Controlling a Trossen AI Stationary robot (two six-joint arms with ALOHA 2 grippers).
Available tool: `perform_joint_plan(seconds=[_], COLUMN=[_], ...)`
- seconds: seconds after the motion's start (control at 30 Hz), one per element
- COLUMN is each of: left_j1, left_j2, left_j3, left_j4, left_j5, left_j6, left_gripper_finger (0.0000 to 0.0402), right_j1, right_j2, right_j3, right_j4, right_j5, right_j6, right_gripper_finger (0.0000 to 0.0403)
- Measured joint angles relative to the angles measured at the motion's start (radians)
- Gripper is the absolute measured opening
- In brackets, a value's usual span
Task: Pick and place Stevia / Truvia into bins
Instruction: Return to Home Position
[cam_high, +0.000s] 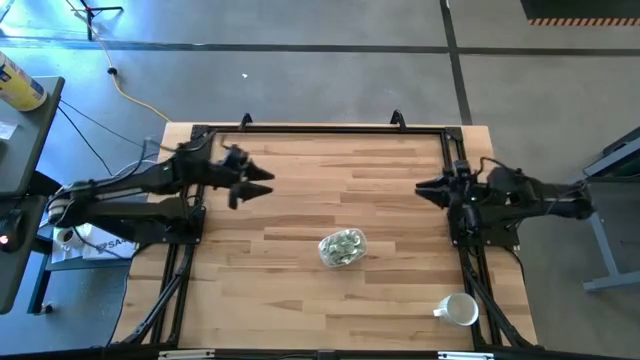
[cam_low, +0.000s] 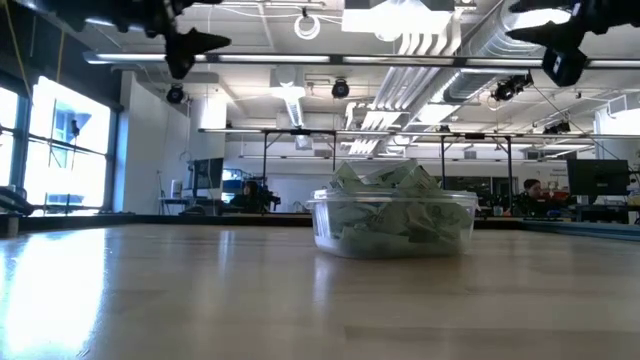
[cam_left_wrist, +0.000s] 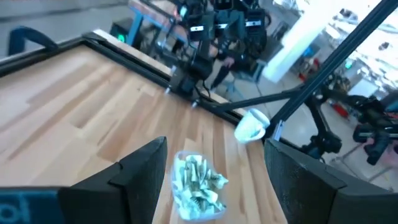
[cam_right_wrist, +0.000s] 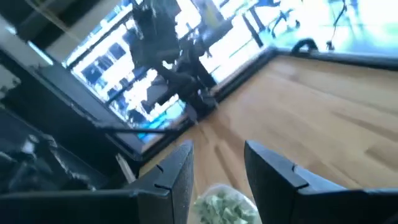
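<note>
- The left gripper (cam_left_wrist: 215, 143) has its two dark fingers (cam_left_wrist: 140, 177) spread wide, with nothing between them and nothing touching them.
- It hangs high above the left part of the wooden table (cam_high: 290, 290), pointing inward over the far half.
- The right gripper (cam_right_wrist: 217, 146) has its fingers (cam_right_wrist: 171, 177) parted too, less widely than the left, and they hold nothing.
- It hangs high by the table's right side, beside the black frame rail (cam_high: 455, 230), pointing inward towards the left one.
- The sweetener packets (cam_low: 385, 182), pale green and white, lie crumpled in a heap inside the clear container (cam_low: 335, 240), rising above its rim. Any printing on them is too small to read.
- The container stands on the table a little right of centre, nearer the front than either gripper and well apart from both.
- A white mug (cam_high: 460, 310) stands near the front right corner, apart from the container.
- A yellow bottle (cam_high: 20, 82) lies on a side stand off the table's far left; its label cannot be read.
</note>
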Motion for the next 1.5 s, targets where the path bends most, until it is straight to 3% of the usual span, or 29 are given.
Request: perform_joint_plan(seconds=[0.07, 0.23, 0.37, 0.5, 0.63, 0.73, 0.93, 1.13, 1.33, 1.5], left_j1=[0.017, 0.036, 0.036, 0.036, 0.036, 0.036, 0.032, -0.088, -0.257, -0.380], left_j2=[-0.091, -0.296, -0.437, -0.553, -0.636, -0.670, -0.679, -0.679, -0.674, -0.669], left_j3=[-0.065, -0.211, -0.314, -0.394, -0.455, -0.486, -0.517, -0.516, -0.516, -0.522], left_j4=[0.002, 0.032, 0.028, 0.028, 0.024, 0.027, 0.027, 0.163, -0.001, -0.024], left_j5=[0.000, -0.011, -0.036, -0.096, -0.125, -0.124, -0.089, -0.085, -0.363, -0.535], left_j6=[-0.008, -0.037, -0.078, -0.102, -0.107, -0.123, -0.171, -0.121, -0.131, -0.132], left_gripper_finger=[0.0303, 0.0303, 0.0303, 0.0303, 0.0303, 0.0303, 0.0303, 0.0303, 0.0303, 0.0303], right_j1=[0.002, 0.004, 0.004, 0.004, 0.004, 0.004, 0.004, 0.004, 0.004, 0.004], right_j2=[-0.042, -0.107, -0.138, -0.140, -0.139, -0.138, -0.137, -0.137, -0.137, -0.137], right_j3=[0.000, 0.002, 0.002, 0.001, -0.076, -0.191, -0.382, -0.452, -0.480, -0.480], right_j4=[0.006, 0.040, 0.077, 0.116, 0.284, 0.450, 0.641, 0.720, 0.680, 0.604], right_j5=[-0.002, -0.123, -0.204, -0.206, -0.231, -0.277, -0.241, -0.246, -0.243, -0.250], right_j6=[-0.088, -0.348, -0.470, -0.581, -0.636, -0.610, -0.431, -0.342, -0.330, -0.275], right_gripper_finger=[0.0134, 0.0134, 0.0134, 0.0134, 0.0134, 0.0134, 0.0134, 0.0134, 0.0134, 0.0134])
